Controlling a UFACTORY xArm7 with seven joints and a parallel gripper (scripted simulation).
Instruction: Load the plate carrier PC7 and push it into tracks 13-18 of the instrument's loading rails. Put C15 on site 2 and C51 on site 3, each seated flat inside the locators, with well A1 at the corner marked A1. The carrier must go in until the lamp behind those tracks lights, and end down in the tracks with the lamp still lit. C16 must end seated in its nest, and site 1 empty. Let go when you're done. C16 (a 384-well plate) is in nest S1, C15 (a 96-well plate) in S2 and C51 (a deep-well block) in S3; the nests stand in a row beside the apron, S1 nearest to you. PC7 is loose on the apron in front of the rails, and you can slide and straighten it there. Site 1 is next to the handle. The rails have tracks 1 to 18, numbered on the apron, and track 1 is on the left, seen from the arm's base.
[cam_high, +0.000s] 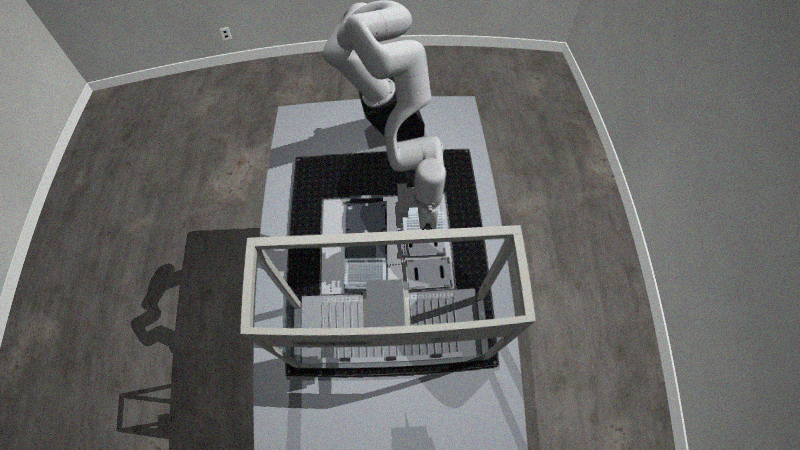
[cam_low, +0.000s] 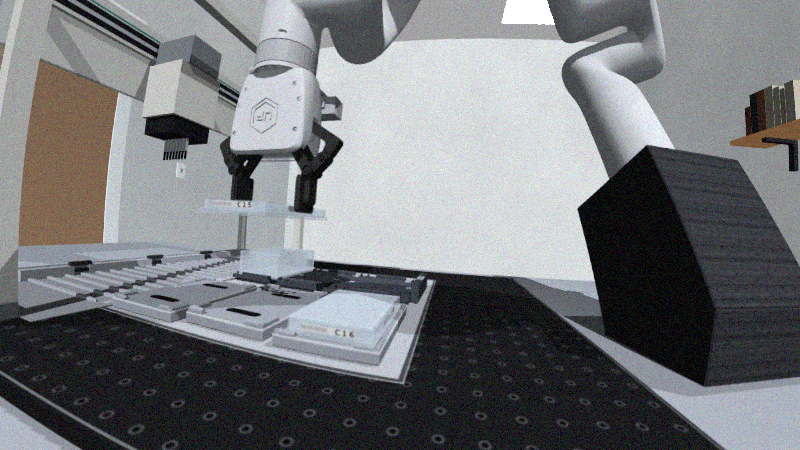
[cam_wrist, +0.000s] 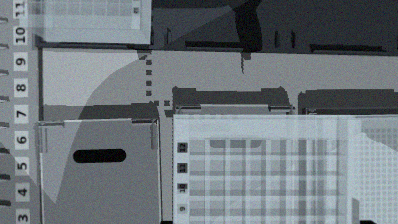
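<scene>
One gripper (cam_low: 273, 187), one plate C15 (cam_low: 262, 208) aloft

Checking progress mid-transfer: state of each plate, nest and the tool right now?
Black-fingered white tool: shut on the plate, raised.
Clear 96-well plate labelled C15: held level in the air, clear of the nests.
White 384-well plate labelled C16: seated in the nearest nest.
Grey middle nest with dark slot: vacant.
Translucent deep-well block: resting low near the rails; label not readable.
</scene>
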